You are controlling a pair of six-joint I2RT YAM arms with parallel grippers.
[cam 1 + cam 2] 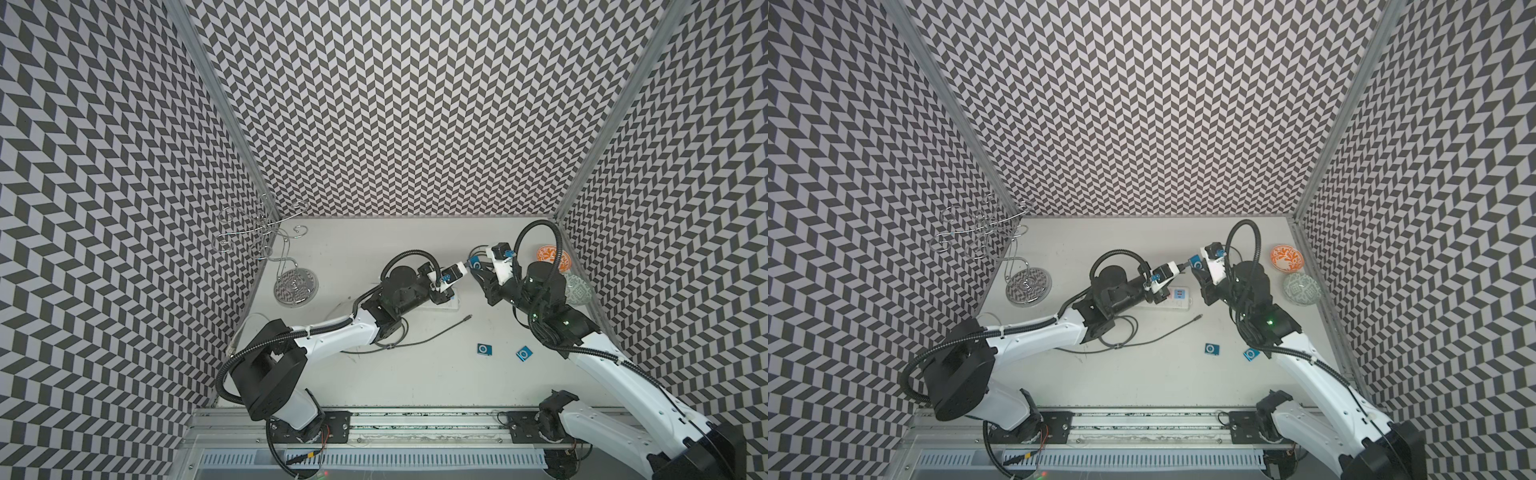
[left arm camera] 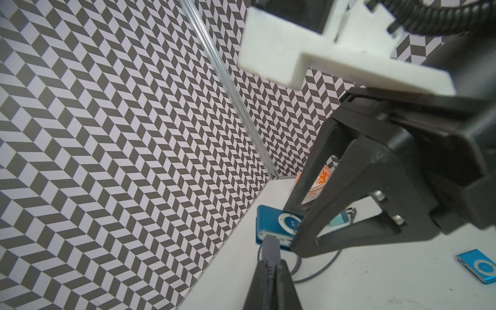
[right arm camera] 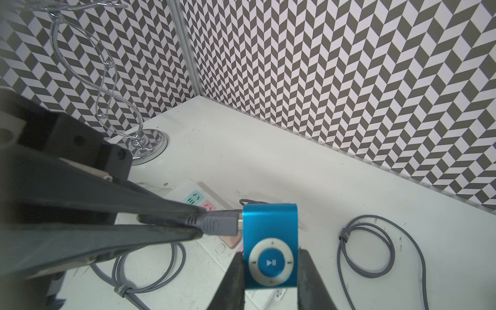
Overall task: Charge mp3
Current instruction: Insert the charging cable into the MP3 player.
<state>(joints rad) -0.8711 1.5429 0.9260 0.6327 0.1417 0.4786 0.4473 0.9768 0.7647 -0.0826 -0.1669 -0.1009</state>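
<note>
— Step in hand?

— Plugging in. Gripping the blue player (image 3: pixel 270 230) by both sides with the right fingers (image 3: pixel 311 284), raised high above the worktop.

— And the charging end?

— Pinched tight between the left fingers (image 3: pixel 120 197): the grey plug (image 3: pixel 217 223), lined up square on the player's side edge and touching the port with its metal tip. Hard to tell whether seated; looks only partly in, judging by the sliver of metal showing.

— Next move?

— Most likely pushing straight along the plug's own line, no twisting, no tilting. Bracing the player firmly against that push. Letting go with the left fingers only once fully home, then lowering the player beside the power strip.
</note>
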